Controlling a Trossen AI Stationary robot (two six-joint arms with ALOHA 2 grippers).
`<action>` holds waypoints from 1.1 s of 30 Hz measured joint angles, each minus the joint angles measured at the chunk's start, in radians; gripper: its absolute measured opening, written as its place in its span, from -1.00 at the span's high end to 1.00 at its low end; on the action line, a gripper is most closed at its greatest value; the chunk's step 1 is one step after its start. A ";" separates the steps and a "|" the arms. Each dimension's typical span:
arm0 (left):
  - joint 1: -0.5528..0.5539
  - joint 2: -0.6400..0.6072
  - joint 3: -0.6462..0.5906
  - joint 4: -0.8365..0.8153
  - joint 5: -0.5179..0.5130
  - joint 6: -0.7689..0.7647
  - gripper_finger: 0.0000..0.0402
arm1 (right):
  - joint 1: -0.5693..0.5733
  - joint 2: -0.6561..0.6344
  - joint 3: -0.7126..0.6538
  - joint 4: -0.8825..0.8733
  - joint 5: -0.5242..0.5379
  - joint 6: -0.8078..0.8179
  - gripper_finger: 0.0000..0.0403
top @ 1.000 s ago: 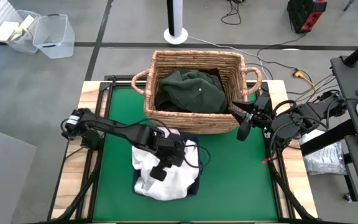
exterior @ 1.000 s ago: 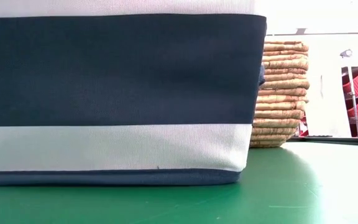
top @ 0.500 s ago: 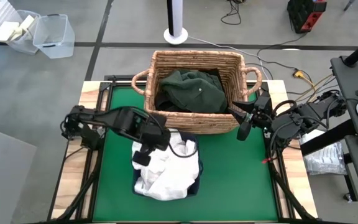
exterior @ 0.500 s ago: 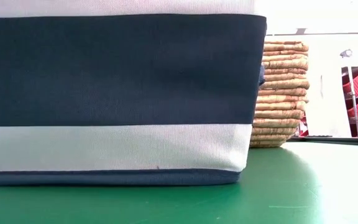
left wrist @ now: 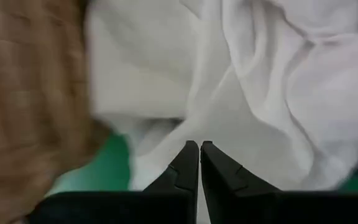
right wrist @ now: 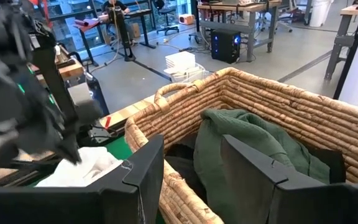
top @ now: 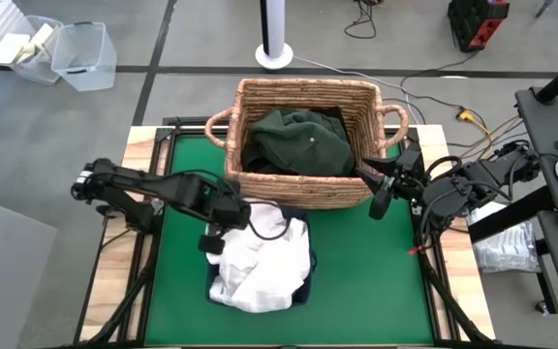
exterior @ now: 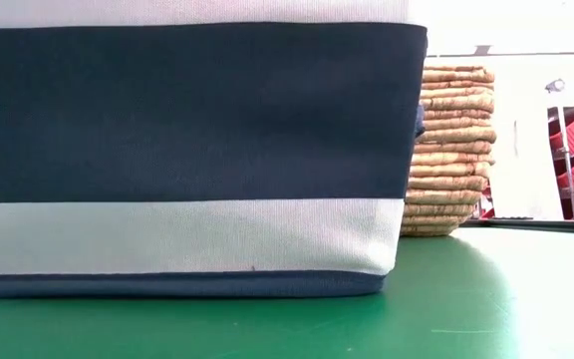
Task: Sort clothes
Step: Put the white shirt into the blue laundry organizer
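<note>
High view: wicker basket (top: 260, 95) – green garment (top: 298, 141); navy bin (top: 304, 291) – white clothes (top: 260, 262).

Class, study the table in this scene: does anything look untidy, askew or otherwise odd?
The white clothes are heaped above the navy bin and spill over its rim, hiding most of it. The dark green garment lies crumpled in the wicker basket. Nothing looks damaged or dropped on the green mat.

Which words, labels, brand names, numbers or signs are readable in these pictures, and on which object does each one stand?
None can be read.
The striped fabric bin, the wicker basket and the clothes carry no visible text.
Room items behind are too small to read.
</note>
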 joint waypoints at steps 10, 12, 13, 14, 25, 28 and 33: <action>0.002 -0.051 -0.348 0.374 0.047 -0.073 1.00 | 0.000 0.000 -0.001 0.000 0.000 -0.003 0.25; 0.002 -0.050 -0.383 0.427 0.047 -0.079 1.00 | 0.000 0.000 -0.001 0.000 0.000 -0.003 0.25; 0.002 -0.048 -0.401 0.445 0.050 -0.082 1.00 | 0.000 0.000 -0.001 0.000 0.000 -0.003 0.25; 0.002 -0.044 -0.421 0.463 0.057 -0.086 1.00 | 0.000 0.000 -0.001 0.000 0.000 -0.003 0.25; 0.002 -0.041 -0.614 0.733 0.180 -0.169 1.00 | 0.000 0.000 -0.001 0.000 0.001 -0.002 0.25; 0.002 -0.040 -0.660 0.789 0.193 -0.200 1.00 | 0.000 0.000 -0.002 0.000 0.002 -0.002 0.25; 0.001 -0.034 -0.723 0.872 0.193 -0.245 1.00 | 0.000 0.000 -0.003 0.000 0.012 -0.001 0.25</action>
